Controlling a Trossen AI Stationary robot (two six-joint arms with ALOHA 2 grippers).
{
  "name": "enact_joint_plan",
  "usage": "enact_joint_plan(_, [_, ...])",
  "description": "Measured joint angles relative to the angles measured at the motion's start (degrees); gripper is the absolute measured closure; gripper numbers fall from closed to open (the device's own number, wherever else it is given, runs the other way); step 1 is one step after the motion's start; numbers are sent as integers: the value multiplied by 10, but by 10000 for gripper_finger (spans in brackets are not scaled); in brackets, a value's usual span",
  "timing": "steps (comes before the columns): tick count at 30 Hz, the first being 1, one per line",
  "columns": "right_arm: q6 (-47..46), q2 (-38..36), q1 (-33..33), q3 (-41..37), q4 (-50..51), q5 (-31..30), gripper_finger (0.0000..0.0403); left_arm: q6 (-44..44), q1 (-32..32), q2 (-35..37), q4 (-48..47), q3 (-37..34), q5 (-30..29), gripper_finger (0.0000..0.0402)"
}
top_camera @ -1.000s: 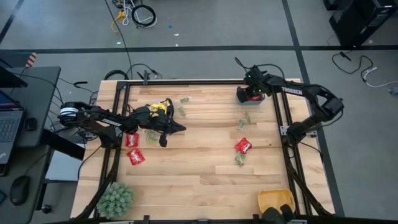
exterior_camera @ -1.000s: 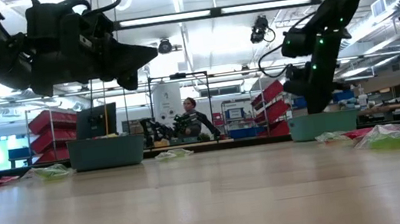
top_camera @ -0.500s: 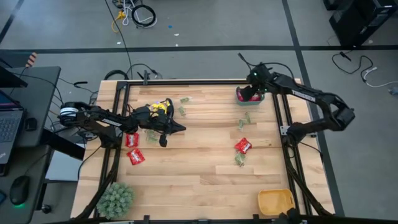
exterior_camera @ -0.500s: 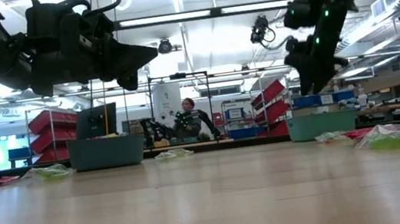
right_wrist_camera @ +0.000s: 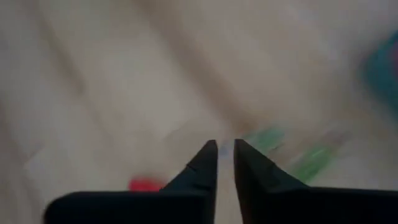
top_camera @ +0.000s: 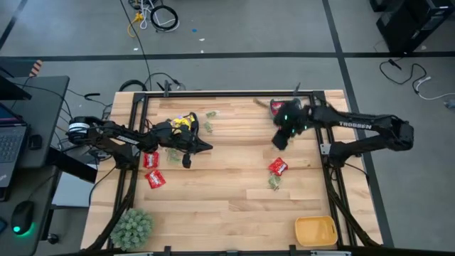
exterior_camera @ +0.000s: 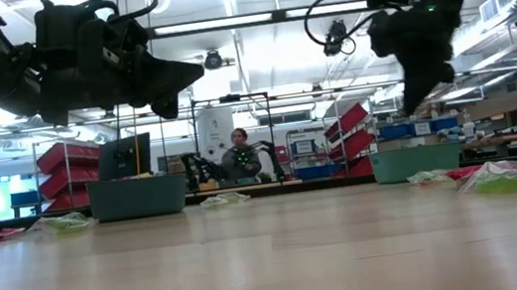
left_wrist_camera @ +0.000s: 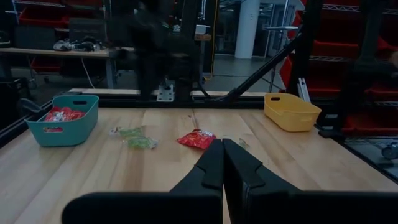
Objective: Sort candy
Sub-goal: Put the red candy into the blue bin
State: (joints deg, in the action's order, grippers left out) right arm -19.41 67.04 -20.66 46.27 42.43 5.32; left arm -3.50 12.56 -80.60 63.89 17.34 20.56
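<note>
Below the right gripper (top_camera: 282,142), held nearly closed and empty, a wooden table (top_camera: 227,199) is seen; the left gripper (left_wrist_camera: 222,163) is clenched shut.

Bright, even overhead light; ceiling strip lamps (exterior_camera: 252,18) glare in the low view's upper half. The right wrist view is wholly motion-blurred; other views sharp.

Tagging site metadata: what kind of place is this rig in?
Likely a robotics lab or workshop: red storage bins on shelving behind the table, loose cables on a grey floor, a person seated at a far bench.
</note>
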Motion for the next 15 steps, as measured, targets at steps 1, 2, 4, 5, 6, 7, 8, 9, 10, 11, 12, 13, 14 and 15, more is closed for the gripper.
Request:
enact_joint_plan(1, [-20, -2, 24, -11, -2, 2, 351, 0, 0, 0, -2, 0, 0, 401])
enact_joint_plan(2, [-42, -3, 49, -22, -7, 2, 341, 0, 0, 0, -5, 0, 0, 401])
enact_joint_plan(4, [-82, -3, 100, -44, -22, 3, 321, 0, 0, 0, -6, 0, 0, 401])
enact_joint_plan(5, [-99, -1, 125, -53, -30, 0, 312, 1, 0, 0, -5, 0, 0, 401])
enact_joint_plan(6, [-117, 1, 151, -60, -39, -10, 303, 1, 0, 0, -5, 0, 0, 401])
enact_joint_plan(7, [-131, 5, 177, -65, -47, -21, 294, 1, 0, 0, -5, 0, 0, 401])
enact_joint_plan(8, [-141, 10, 202, -69, -53, -34, 286, 1, 0, 0, -5, 0, 0, 401])
enact_joint_plan(9, [-147, 16, 225, -72, -56, -47, 279, 1, 0, 0, -5, 0, 0, 401])
enact_joint_plan(10, [-151, 24, 247, -73, -60, -60, 273, 1, 0, 0, -6, 0, 0, 401])
enact_joint_plan(11, [-153, 34, 267, -74, -63, -72, 267, 1, 0, 0, -6, 0, 0, 401])
enact_joint_plan(12, [-154, 43, 282, -74, -68, -83, 263, 1, 0, 0, -7, 0, 0, 401])
enact_joint_plan(13, [-155, 52, 294, -74, -72, -91, 259, 1, 0, 0, -8, 0, 0, 401])
enact_joint_plan(14, [-156, 63, 303, -74, -76, -97, 256, 1, 0, 0, -8, 0, 0, 401])
enact_joint_plan(15, [-156, 73, 310, -74, -83, -101, 254, 1, 0, 0, -9, 0, 0, 401])
